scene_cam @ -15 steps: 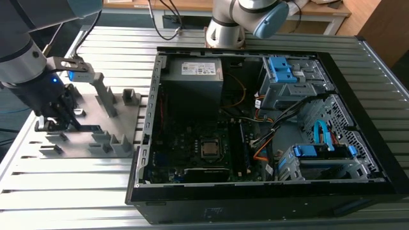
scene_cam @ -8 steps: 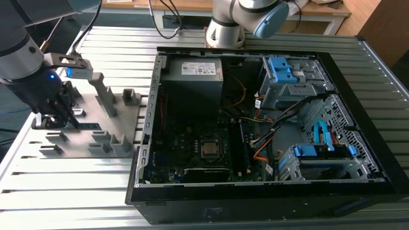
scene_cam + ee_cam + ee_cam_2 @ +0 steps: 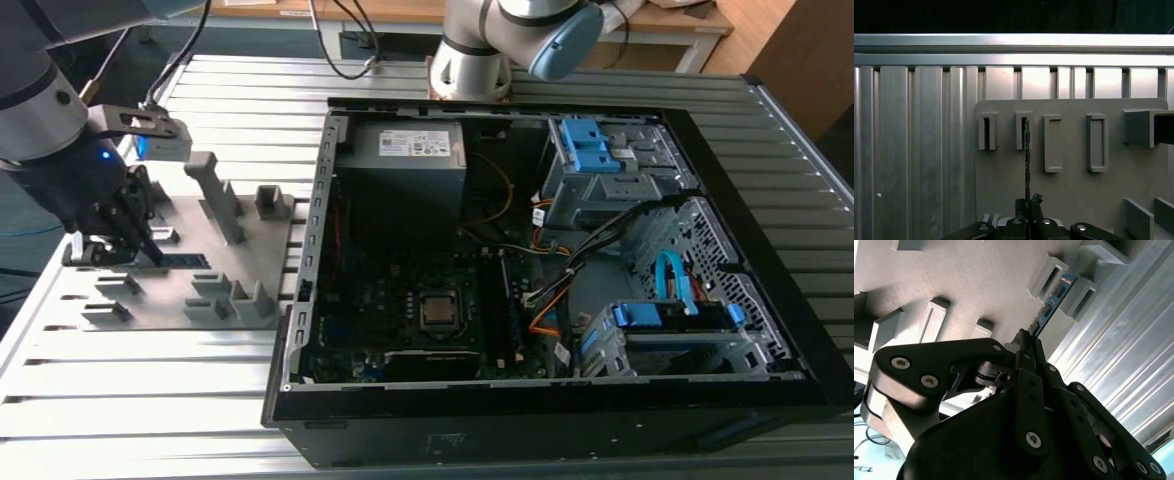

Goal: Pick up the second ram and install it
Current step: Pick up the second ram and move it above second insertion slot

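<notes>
- The pincer [image 3: 130,240] hung over a grey fixture plate [image 3: 174,300] at the exterior view's left, on the ribbed metal bench [image 3: 134,400].
- In both wrist views the pincer [image 3: 1026,342] [image 3: 1028,200] was pressed together on one end of the second ram [image 3: 1054,302] [image 3: 1027,160], pinching the thin board edge-on between its dark fingers [image 3: 1024,385].
- The second ram hung in the air above the fixture plate [image 3: 979,280] [image 3: 1074,200]. The end away from the pincer hung free over one of a row of grey slotted holders [image 3: 1024,130], and a second holder [image 3: 1081,297] stood just beside it.
- The neighbouring slotted holders [image 3: 1052,142] [image 3: 1097,142] in that row held nothing.
- An open computer case [image 3: 534,420] lay on the bench at the exterior view's right, well apart from the pincer.
- Inside the case, a grey power-supply box [image 3: 400,165] filled the far corner on the exterior view's left. The motherboard [image 3: 387,300] with its square processor [image 3: 438,312] lay nearer.
- Drive bays with bright blue clips [image 3: 587,145] [image 3: 654,315] occupied the case's side at the exterior view's right, with a blue cable [image 3: 674,275] and orange wires [image 3: 501,200] running between them and the motherboard.
- The base of another arm [image 3: 474,45] stood beyond the far wall of the case.
</notes>
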Robot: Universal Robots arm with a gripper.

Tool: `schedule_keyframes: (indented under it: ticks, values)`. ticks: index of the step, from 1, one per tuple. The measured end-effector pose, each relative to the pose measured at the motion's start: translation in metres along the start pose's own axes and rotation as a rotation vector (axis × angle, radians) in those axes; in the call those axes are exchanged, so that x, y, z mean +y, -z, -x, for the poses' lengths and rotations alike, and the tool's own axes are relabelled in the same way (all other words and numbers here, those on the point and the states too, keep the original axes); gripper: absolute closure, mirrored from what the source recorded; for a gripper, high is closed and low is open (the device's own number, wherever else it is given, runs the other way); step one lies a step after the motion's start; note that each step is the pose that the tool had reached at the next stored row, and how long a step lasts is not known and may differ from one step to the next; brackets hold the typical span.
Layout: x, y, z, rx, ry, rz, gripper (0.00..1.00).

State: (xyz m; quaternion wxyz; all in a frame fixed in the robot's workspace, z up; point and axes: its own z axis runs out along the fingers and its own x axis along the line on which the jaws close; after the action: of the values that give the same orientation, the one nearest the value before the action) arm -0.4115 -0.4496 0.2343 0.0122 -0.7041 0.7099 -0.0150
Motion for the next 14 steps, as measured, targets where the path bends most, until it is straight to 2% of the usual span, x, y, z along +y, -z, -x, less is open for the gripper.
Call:
schedule_keyframes:
  ticks: [14]
  values:
    - [-0.0005,0.0122,-0.0001,0.0,0.0,0.0,0.86]
